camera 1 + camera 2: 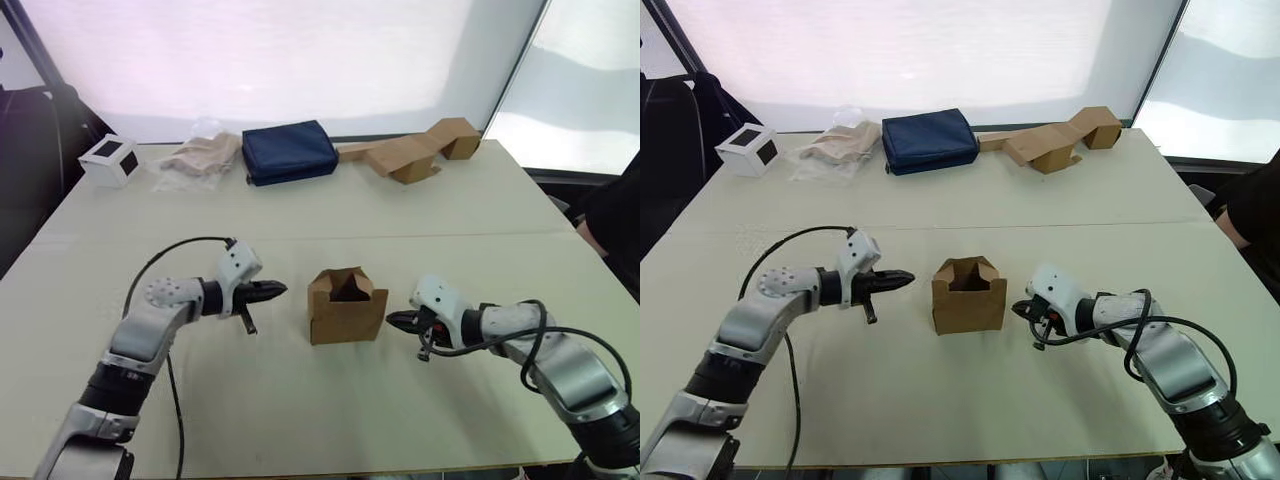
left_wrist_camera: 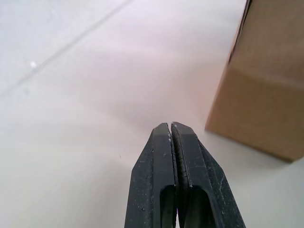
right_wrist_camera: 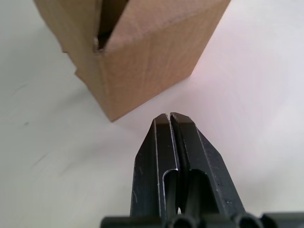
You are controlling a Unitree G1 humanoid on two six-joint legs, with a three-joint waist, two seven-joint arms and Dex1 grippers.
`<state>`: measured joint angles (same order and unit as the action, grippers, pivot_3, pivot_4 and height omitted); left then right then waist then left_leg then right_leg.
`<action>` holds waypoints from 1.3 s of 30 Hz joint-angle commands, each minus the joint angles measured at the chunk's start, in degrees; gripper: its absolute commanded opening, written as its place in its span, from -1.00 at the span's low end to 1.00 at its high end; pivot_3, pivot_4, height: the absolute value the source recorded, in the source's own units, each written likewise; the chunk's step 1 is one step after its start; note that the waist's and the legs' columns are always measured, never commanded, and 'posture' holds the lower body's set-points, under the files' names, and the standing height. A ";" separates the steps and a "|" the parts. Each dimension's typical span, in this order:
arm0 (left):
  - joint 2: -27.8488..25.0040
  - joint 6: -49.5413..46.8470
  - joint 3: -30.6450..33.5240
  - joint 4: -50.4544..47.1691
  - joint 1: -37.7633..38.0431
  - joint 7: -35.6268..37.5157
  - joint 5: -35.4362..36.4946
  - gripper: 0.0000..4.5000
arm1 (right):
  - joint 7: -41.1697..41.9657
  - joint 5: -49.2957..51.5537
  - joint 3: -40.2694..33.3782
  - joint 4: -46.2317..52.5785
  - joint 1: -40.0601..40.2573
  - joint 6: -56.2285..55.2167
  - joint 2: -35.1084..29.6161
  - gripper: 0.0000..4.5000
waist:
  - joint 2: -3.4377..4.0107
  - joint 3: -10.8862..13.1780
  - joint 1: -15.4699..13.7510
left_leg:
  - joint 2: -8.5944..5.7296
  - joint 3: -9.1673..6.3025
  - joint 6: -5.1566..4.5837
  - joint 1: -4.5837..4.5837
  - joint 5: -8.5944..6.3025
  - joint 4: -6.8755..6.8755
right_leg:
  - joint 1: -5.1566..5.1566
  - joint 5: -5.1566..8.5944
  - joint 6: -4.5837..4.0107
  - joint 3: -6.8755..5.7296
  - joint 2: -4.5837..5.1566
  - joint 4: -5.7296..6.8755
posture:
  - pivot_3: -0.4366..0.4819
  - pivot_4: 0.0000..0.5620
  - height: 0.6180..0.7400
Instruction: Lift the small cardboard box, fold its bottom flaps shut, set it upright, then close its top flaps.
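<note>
The small cardboard box (image 1: 346, 304) stands upright on the white table (image 1: 300, 200), near the middle. Its top flaps (image 1: 347, 284) stick up and lean partly inward, leaving the top open. The bottom flaps are hidden underneath. My left gripper (image 1: 281, 290) is shut and empty, pointing at the box from its left with a small gap between them. My right gripper (image 1: 390, 319) is shut and empty too, just off the box's right wall. The box wall (image 2: 266, 95) fills one side of the left wrist view, and a box corner (image 3: 114, 66) lies ahead of the right gripper's fingers.
Along the far edge of the table lie a white cube with black squares (image 1: 110, 159), a crumpled clear bag (image 1: 198, 155), a dark blue pouch (image 1: 289, 151) and a long strip of joined cardboard pieces (image 1: 415, 152).
</note>
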<state>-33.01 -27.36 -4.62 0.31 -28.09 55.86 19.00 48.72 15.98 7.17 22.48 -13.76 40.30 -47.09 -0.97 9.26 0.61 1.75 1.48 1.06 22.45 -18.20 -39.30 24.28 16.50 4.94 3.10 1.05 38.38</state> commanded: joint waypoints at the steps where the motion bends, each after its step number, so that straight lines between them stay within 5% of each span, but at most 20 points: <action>1: -0.46 1.06 3.23 -1.44 -2.98 1.74 2.98 -0.98 | 1.19 0.43 -5.18 -1.34 -1.21 -1.79 -2.71 -1.00 | 0.00 0.00 0.00 | -0.02 0.00 0.00 0.00 0.00 0.00 | 0.00 0.00 0.00 0.00 0.02 0.00 | -0.05 -0.47 1.00; 6: 1.16 -1.94 4.83 -2.06 -5.78 -0.72 5.27 -0.98 | 4.71 4.83 -10.25 -5.90 -5.51 -3.12 -2.95 -1.00 | 0.00 0.00 0.28 | -0.01 0.02 0.00 -0.02 0.00 0.00 | -0.01 0.00 0.00 0.01 -0.01 -0.01 | -0.05 -0.47 1.00; 9: 7.95 -8.37 13.95 2.39 -10.84 -12.48 11.86 -0.98 | 5.97 7.12 -10.74 -7.06 -8.97 -2.64 -1.63 -1.00 | -0.04 0.02 0.06 | 0.03 -0.03 0.00 -0.01 0.00 -0.03 | -0.01 0.00 0.00 -0.01 -0.04 0.04 | -0.05 -0.47 1.00; 11: 7.59 -10.69 13.87 1.91 -9.94 -13.79 11.18 -0.98 | 5.88 8.64 -11.22 -6.85 -9.78 -1.81 -0.50 -1.00 | -0.01 0.01 0.20 | 0.04 -0.06 0.00 0.01 0.00 -0.09 | -0.01 -0.01 0.00 -0.03 -0.04 0.06 | -0.05 -0.47 1.00; 17: 0.68 -21.74 8.96 -6.52 -4.51 -7.21 15.58 -0.98 | 6.26 13.70 -12.23 -3.70 -9.65 1.32 1.19 -1.00 | 0.02 -0.01 0.31 | 0.06 0.00 0.03 0.01 0.02 0.06 | 0.08 0.00 0.00 0.04 0.09 0.03 | -0.05 -0.47 1.00; 25: 0.22 -11.92 11.31 -7.74 -2.90 -7.41 13.48 -0.98 | 6.50 14.45 -11.38 -3.80 -9.19 1.17 0.51 -1.00 | 0.01 0.00 0.05 | -0.17 -0.04 0.15 0.02 0.08 0.03 | 0.01 -0.02 0.01 -0.15 0.43 0.02 | -0.05 -0.47 1.00; 32: -5.70 -20.40 3.13 -13.00 -2.05 1.60 16.87 -0.98 | 7.89 12.87 -7.86 -6.11 -11.27 -0.93 1.41 -1.00 | 0.03 -0.02 0.22 | -0.16 -0.01 0.15 0.00 0.09 0.05 | 0.01 -0.02 0.01 -0.14 0.41 0.04 | -0.05 -0.47 1.00; 39: -4.67 -21.63 -0.39 -13.73 -3.24 1.97 16.82 -0.98 | 8.51 10.93 -4.42 -9.24 -13.90 -3.39 2.66 -1.00 | 0.02 -0.01 0.20 | -0.18 -0.02 0.13 0.01 0.07 0.05 | 0.02 -0.01 0.02 -0.14 0.39 0.01 | -0.05 -0.47 1.00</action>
<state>-37.74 -50.46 -3.49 -11.91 -30.69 57.41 36.92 56.88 27.60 2.44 13.33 -26.28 38.36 -44.79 -0.96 9.25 0.81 1.57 1.47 1.19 22.45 -18.12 -39.25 24.30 16.49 4.96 2.96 1.43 38.39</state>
